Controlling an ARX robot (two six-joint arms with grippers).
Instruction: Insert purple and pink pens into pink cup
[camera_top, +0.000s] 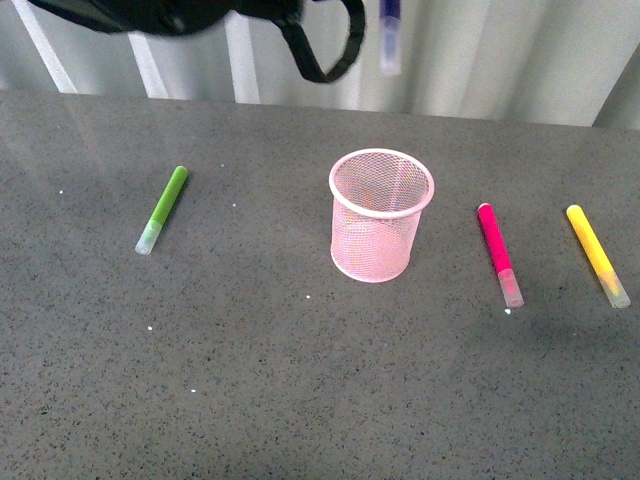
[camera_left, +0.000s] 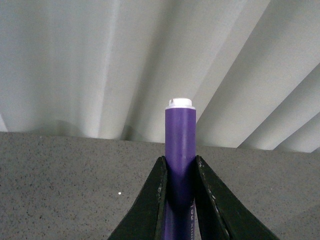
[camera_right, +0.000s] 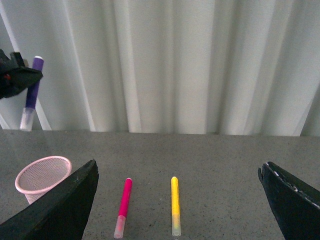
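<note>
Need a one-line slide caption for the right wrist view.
Open right gripper faces the pink pen and yellow marker on the table; left gripper holds the purple pen aloft above the pink cup.

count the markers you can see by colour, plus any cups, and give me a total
Purple marker: 1
Pink marker: 1
Green marker: 1
Yellow marker: 1
Pink mesh cup: 1
Total: 5 things
</note>
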